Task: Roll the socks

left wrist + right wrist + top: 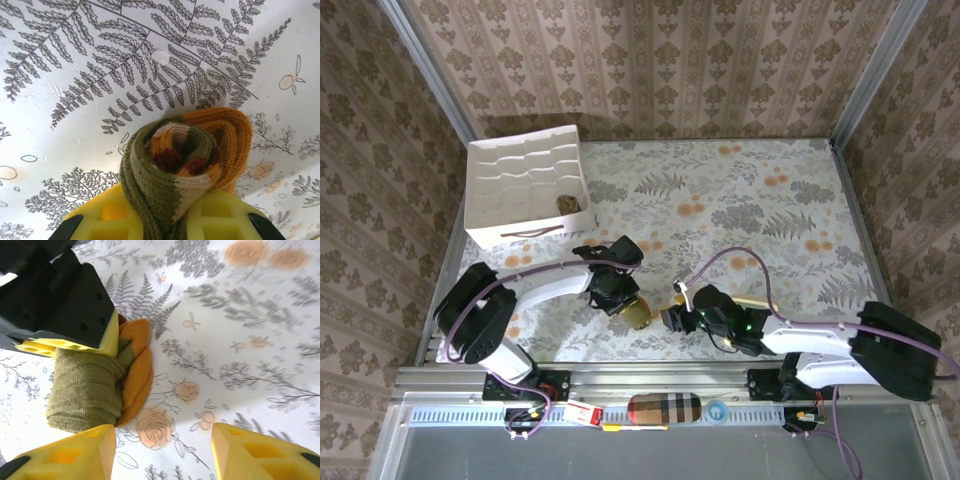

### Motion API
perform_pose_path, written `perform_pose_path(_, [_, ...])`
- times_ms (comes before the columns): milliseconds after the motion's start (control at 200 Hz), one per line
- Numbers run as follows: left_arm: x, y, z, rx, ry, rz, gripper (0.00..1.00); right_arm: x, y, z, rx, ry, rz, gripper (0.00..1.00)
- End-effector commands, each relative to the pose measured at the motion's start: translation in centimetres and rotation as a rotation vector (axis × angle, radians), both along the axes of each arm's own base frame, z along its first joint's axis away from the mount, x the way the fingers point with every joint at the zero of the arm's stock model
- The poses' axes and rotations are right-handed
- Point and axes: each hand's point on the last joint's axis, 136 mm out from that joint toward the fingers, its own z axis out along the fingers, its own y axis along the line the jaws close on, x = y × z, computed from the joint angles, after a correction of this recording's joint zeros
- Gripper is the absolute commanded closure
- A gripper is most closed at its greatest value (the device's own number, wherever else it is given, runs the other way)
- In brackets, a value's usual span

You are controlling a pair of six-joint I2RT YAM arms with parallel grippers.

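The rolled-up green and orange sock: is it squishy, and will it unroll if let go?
The olive green and orange knitted sock roll is probably soft and squashy, given its thick knit folds. It would likely loosen once released: its layers look only coiled, pinched by the left gripper.

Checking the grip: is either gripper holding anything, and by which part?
The left gripper clamps the sock roll by its olive-green side, orange end free; the right gripper is open, holding nothing.

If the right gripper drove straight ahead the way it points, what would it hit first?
Probably the rolled sock clamped in the left gripper, just ahead of the right gripper, slightly off-centre; depth is unclear.
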Motion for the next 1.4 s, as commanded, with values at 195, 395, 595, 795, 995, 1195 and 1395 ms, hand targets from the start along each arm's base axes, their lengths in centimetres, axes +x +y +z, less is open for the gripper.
perform_pose_path(195, [-4.1, 4.7, -3.3, 0.295, 0.249, -0.018, 1.00, -1.5, 2.1, 0.7, -0.297, -0.232, 0.081, 0.37])
perform_pose_path(395, [-3.6, 3.9, -3.5, 0.278, 0.257, -0.029, 1.00, -1.1, 6.3, 1.2, -0.345, -0.300, 0.142, 0.35])
perform_pose_path(595, [-3.3, 3.2, -3.6, 0.239, 0.256, -0.032, 1.00, -0.4, 7.5, -1.0, -0.392, -0.272, 0.132, 0.32])
perform_pose_path(795, [-3.0, 2.9, -3.3, 0.214, 0.237, -0.052, 1.00, 2.1, 7.0, -1.3, -0.362, -0.224, 0.050, 0.42])
perform_pose_path(995, [-2.9, 2.6, -3.2, 0.188, 0.225, -0.057, 1.00, 2.5, 7.5, -1.1, -0.337, -0.199, 0.049, 0.43])
perform_pose_path(1195, [-2.7, 2.2, -3.3, 0.170, 0.216, -0.061, 1.00, 3.1, 7.6, -2.1, -0.329, -0.131, 0.024, 0.45])
perform_pose_path(1395, [-2.5, 2.1, -2.9, 0.141, 0.196, -0.058, 1.00, 3.7, 6.3, -3.8, -0.320, -0.016, -0.021, 0.82])
